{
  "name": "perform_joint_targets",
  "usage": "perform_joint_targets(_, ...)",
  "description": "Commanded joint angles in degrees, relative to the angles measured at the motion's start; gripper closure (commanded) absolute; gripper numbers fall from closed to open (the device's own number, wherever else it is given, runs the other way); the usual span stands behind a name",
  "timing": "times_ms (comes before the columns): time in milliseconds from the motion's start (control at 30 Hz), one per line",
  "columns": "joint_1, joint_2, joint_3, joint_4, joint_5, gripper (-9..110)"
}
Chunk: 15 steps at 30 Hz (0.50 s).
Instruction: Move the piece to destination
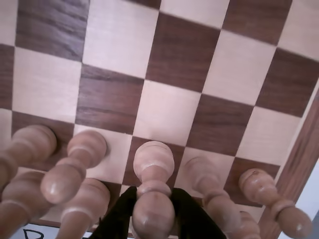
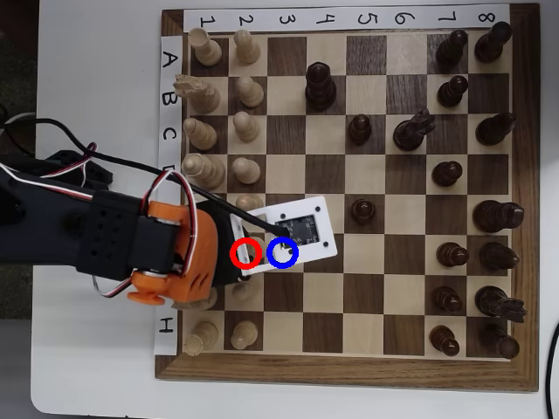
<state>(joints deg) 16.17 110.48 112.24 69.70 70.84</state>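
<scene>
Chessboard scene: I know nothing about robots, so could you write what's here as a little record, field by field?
board: wooden chessboard, edges labelled with numbers and letters
pale pieces: left side in the overhead view
dark pieces: right side in the overhead view
arm: reaches in from the left
gripper: black fingers either side of a pale pawn; it grips the pawn
marks: blue ring right of a red ring, partly over the arm's white plate
</scene>
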Motion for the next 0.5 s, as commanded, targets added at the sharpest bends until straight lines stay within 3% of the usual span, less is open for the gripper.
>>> perform_joint_targets(0,-0.44,-0.97,-5.01,-0.53,0.35,101)
perform_joint_targets(467,-0.44,-10.46,-11.69,-3.87,0.62,101)
